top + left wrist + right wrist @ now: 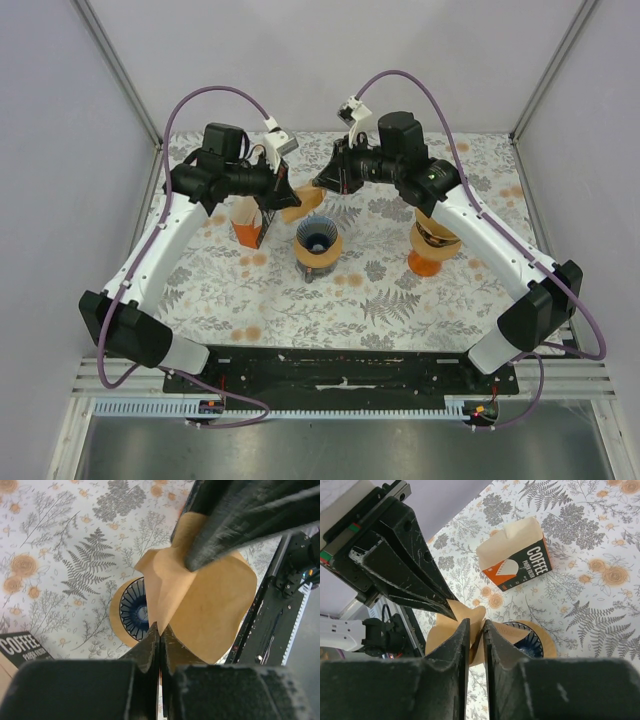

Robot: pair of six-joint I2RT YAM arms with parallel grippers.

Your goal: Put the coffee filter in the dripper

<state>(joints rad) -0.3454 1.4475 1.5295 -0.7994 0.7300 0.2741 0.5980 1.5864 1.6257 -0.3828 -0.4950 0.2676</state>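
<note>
A brown paper coffee filter [303, 204] hangs in the air between my two grippers, just behind the dripper [318, 243], a blue ribbed cone on a tan ring. My left gripper [284, 196] is shut on the filter's left edge; in the left wrist view its tips [160, 628] pinch the filter [210, 605] above the dripper [131, 611]. My right gripper [321, 186] is closed to a narrow gap on the filter's other edge; in the right wrist view its tips [476, 625] hold a fold of the filter [445, 630] next to the dripper [535, 640].
An orange, black and white coffee filter box [247, 223] stands left of the dripper and shows in the right wrist view [520, 560]. An orange-footed cup [432, 246] stands to the right, under my right arm. The floral tablecloth [380, 300] covers the table.
</note>
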